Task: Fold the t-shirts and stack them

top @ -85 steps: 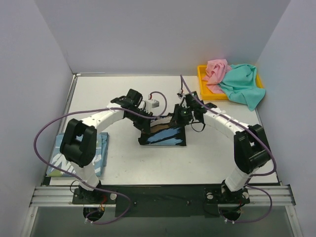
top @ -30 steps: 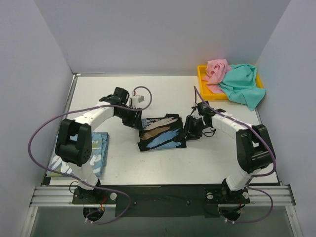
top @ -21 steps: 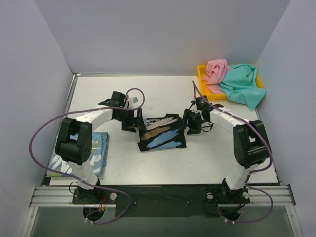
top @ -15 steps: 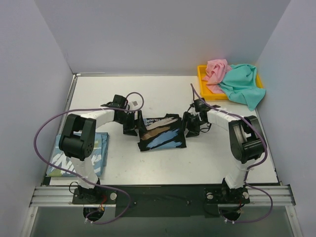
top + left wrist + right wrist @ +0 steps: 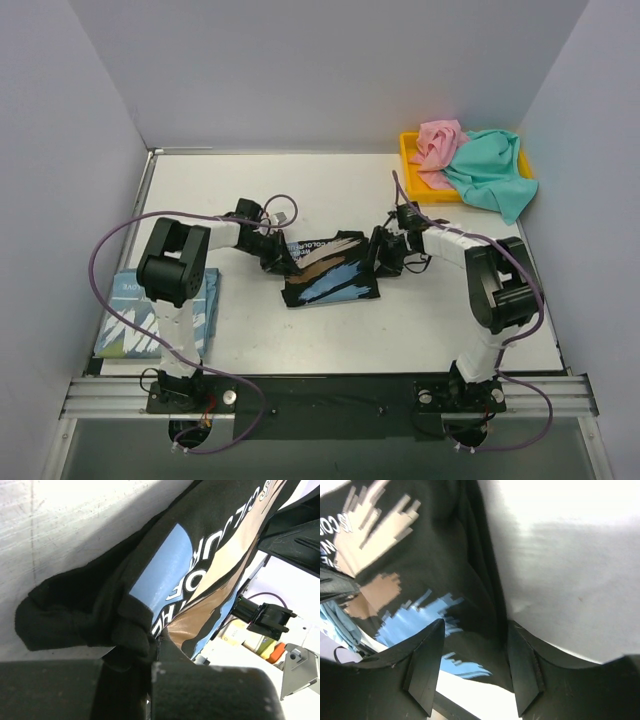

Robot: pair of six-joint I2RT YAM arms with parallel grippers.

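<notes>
The black t-shirt [image 5: 335,272], folded, with blue and tan print, lies in the middle of the table. My left gripper [image 5: 281,259] is low at its left edge; in the left wrist view the jaws [image 5: 150,650] are pressed together on a bunched fold of the black cloth [image 5: 125,625]. My right gripper [image 5: 380,255] is at the shirt's right edge, open, its fingers [image 5: 427,665] either side of the black cloth [image 5: 410,555]. The light blue t-shirt [image 5: 160,310] lies folded at the near left. The pink t-shirt [image 5: 437,140] and the teal t-shirt [image 5: 490,172] lie crumpled at the back right.
The yellow tray [image 5: 410,150] at the back right corner holds the pink and teal shirts, the teal one hanging over its edge. White walls close in the table [image 5: 300,190] on the left, back and right. Purple cables loop from both arms.
Both grippers, away from the black shirt a second ago, have dropped in to its side edges. The left one has closed on the left edge; the shirt has shifted slightly.
</notes>
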